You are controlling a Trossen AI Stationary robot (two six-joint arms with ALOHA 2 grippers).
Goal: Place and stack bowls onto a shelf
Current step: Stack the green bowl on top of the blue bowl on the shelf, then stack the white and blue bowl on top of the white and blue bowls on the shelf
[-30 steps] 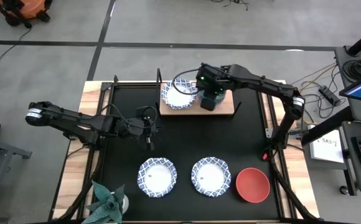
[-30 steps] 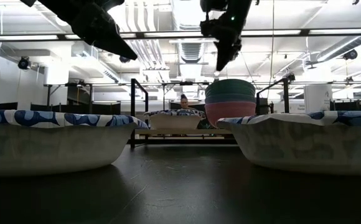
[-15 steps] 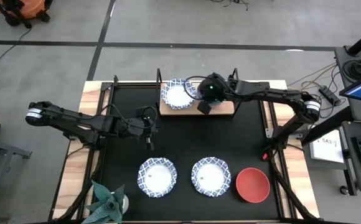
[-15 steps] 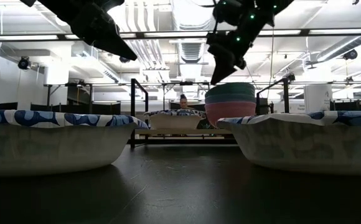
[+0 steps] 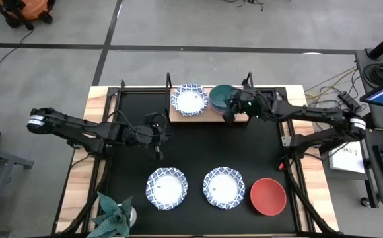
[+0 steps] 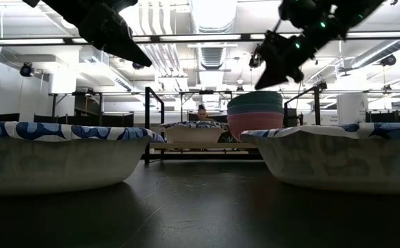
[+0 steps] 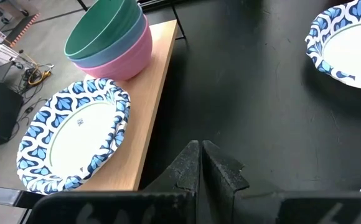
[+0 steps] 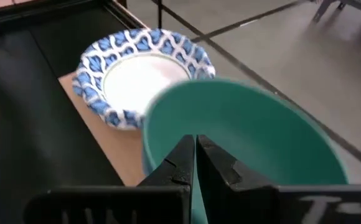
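On the wooden shelf (image 5: pixel 239 119) stand a green-on-blue-on-pink bowl stack (image 5: pixel 220 96) (image 6: pixel 255 114) (image 7: pixel 109 37) and a blue-patterned white bowl (image 5: pixel 189 99) (image 7: pixel 75 137) (image 8: pixel 140 68). Two more patterned bowls (image 5: pixel 166 188) (image 5: pixel 223 187) and a red bowl (image 5: pixel 268 196) rest on the black tabletop near its front edge. My right gripper (image 5: pixel 231 114) (image 8: pixel 195 155) is shut, hovering just right of and above the stack (image 6: pixel 267 72). It touches nothing. My left gripper (image 5: pixel 158 151) (image 7: pixel 201 158) is shut, waiting above the table's left-middle.
Black shelf posts (image 5: pixel 247 79) rise at the shelf's far corners. A green spiky plant (image 5: pixel 115 215) stands at the table's near-left corner. Bare black tabletop (image 5: pixel 218 149) lies between the shelf and the front row of bowls. A person sits far behind the table (image 6: pixel 203 112).
My right gripper has pulled away from above the bowl stack toward the table's right edge, tipping from pointing down to slanting, and the arm has stretched out lower. The green bowl now shows uncovered on the stack.
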